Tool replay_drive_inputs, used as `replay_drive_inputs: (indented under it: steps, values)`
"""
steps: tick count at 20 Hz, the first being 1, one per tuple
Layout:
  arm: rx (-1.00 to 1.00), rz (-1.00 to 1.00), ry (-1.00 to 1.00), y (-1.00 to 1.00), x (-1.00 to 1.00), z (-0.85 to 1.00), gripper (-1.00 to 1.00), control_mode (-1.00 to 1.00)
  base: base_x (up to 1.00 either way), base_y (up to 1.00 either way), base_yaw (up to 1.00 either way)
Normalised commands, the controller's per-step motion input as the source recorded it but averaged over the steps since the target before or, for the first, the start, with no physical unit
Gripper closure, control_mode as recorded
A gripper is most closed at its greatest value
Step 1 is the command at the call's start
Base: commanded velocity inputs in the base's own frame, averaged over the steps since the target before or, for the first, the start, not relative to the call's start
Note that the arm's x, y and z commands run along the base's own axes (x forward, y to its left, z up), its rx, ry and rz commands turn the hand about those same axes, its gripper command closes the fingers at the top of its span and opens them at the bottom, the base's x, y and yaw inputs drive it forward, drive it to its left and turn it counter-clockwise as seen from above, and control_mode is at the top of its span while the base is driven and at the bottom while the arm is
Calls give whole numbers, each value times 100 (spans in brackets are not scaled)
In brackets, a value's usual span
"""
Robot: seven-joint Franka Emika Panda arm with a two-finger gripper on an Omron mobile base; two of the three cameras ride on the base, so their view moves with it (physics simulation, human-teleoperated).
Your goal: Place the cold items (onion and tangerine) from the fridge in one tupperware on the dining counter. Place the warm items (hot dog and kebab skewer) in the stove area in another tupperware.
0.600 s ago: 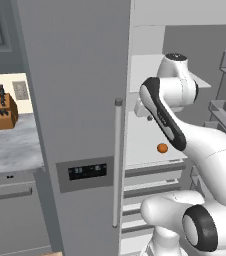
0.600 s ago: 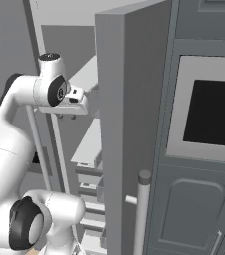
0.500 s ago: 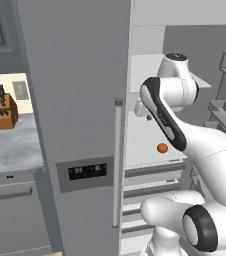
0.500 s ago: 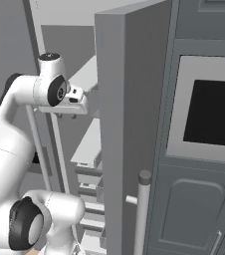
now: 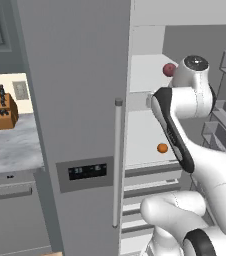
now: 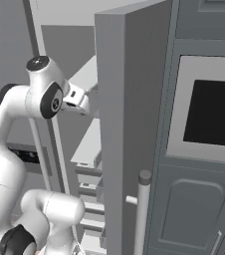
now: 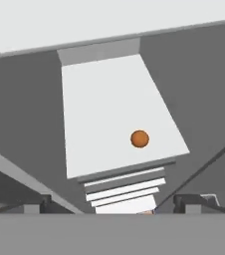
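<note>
Change: the arm has moved since the earlier frame; fridge contents sit as before.
Tool: tool [image 7: 112, 201] jaws spread wide, holding nothing, inside the open fridge above a white shelf [image 7: 99, 99].
Tangerine: tangerine [image 7: 140, 139] lies alone on that shelf, near its front right; also seen from the left base [image 5: 162, 148], beside the arm's forearm.
Onion: reddish onion [image 5: 169, 69] on the shelf above, partly hidden behind the arm's joint.
Fridge: door [image 5: 75, 100] shut on left half, handle [image 5: 117, 160] upright.
Bench: bench [image 5: 10, 145] at far left carries a knife block [image 5: 4, 106].
Oven: wall oven [image 6: 209, 114] right of the fridge.
</note>
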Motion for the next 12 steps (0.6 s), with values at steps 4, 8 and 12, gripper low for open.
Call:
replay_drive_inputs:
  steps: [4,8,12]
  values:
    - [0,-47,-21,-23,0,46,-100,-100,0,0,0]
    - [0,-36,-5,-17,14,92,-100,-100,0,0,0]
    - [0,-24,0,-9,36,95,-100,-100,0,0,0]
